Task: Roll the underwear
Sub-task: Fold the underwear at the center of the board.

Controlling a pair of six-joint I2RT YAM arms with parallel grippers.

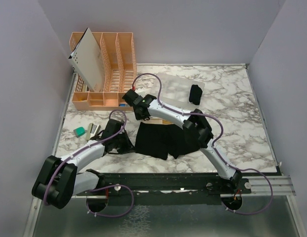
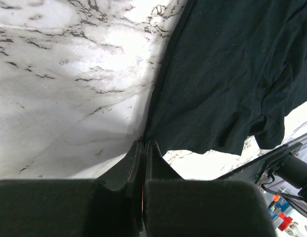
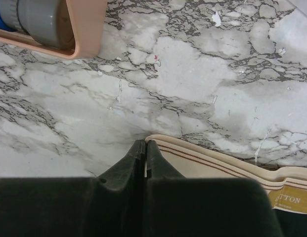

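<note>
The flat underwear (image 1: 160,140) lies spread mid-tabletop (image 1: 232,128). The left hand (image 2: 144,144) is pinched tight on its near-left corner, and the right hand (image 3: 146,144) is closed on the end of the tan waistband (image 3: 217,170), probably so both can lift the left edge and start the roll. Count: 2 garments, 1 flat and 1 rolled underwear (image 1: 195,94) lying well apart at the far right; 2 hands.

Marble table (image 1: 232,106): underwear (image 1: 153,140), peach organizer (image 1: 105,101), teal block (image 1: 80,131).
</note>
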